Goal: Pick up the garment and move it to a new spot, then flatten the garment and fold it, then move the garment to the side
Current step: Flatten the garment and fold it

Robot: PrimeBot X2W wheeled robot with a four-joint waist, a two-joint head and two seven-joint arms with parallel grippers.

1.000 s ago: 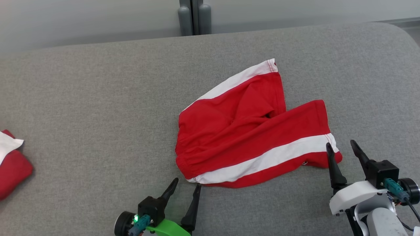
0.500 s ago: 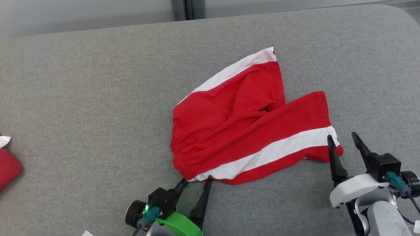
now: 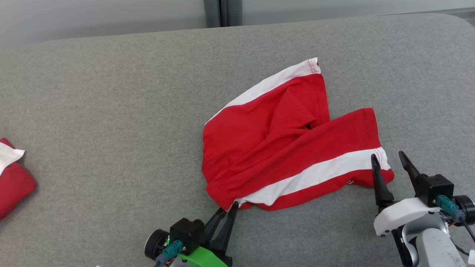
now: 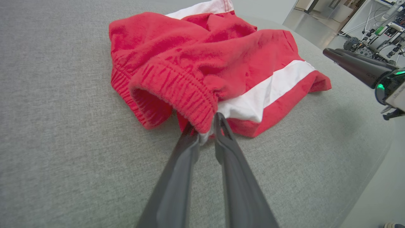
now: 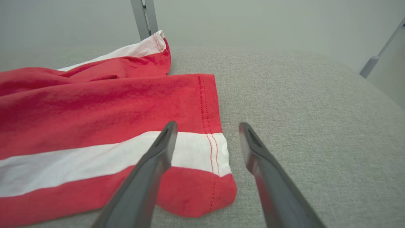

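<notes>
left gripper [image 4: 204, 123] newly tight on garment [image 4: 196, 57]

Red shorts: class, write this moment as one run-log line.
phase: grasp | left gripper: pinching waistband corner of red shorts | right gripper: open, at leg hem | red shorts: crumpled on grey cushion

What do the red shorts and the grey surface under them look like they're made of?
Red shorts: soft matte knit, probably cotton jersey; it creases loosely and the waistband is ribbed elastic. Grey surface: matte woven upholstery-type cloth; a fine flecked weave shows, padding uncertain.
</notes>
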